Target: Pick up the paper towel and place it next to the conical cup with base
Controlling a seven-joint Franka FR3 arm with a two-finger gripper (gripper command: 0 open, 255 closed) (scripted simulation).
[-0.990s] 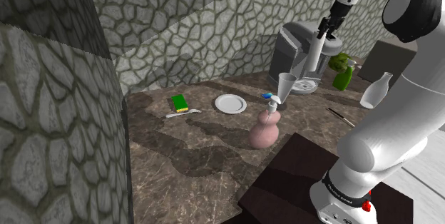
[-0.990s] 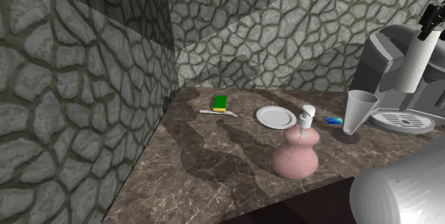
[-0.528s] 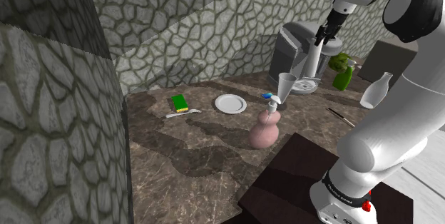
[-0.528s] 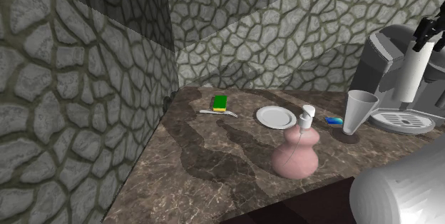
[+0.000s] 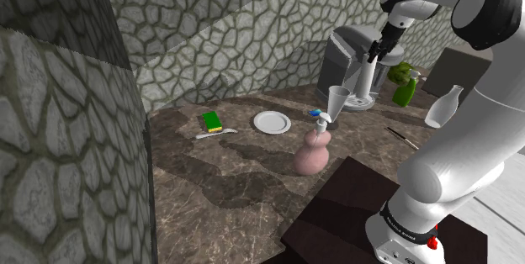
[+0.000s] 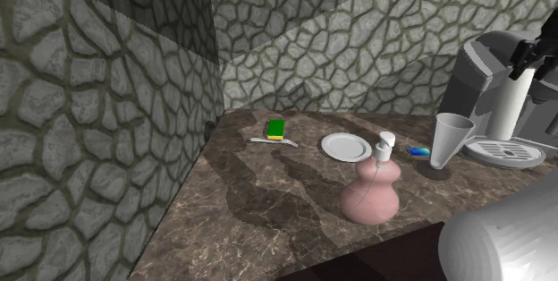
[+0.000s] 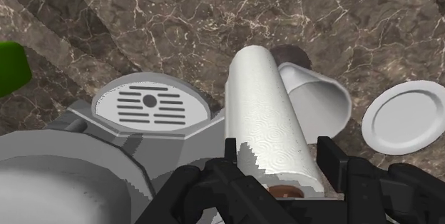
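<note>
My gripper (image 5: 380, 48) is shut on the top of a white paper towel roll (image 5: 368, 77), which hangs nearly upright in front of the grey coffee machine (image 5: 343, 59). In the wrist view the fingers (image 7: 229, 153) clasp the paper towel roll (image 7: 262, 112) from both sides. The conical cup (image 5: 338, 102), pale with a small dark base, stands on the counter just to the shoulder view's left of the roll. In the second exterior view the gripper (image 6: 523, 55) holds the roll (image 6: 510, 105) to the right of the cup (image 6: 450, 140). I cannot tell whether the roll's lower end touches anything.
The machine's round drip tray (image 7: 150, 105) lies beside the roll. A white plate (image 5: 272, 122), a pink soap pump bottle, a small blue item (image 5: 318, 113), a green sponge (image 5: 211, 121), a green spray bottle (image 5: 405, 86) and a white bottle (image 5: 443, 107) share the brown marble counter (image 5: 235, 178).
The gripper has come down with the paper towel roll, drawing slightly nearer to the cup. Nothing else has moved.
</note>
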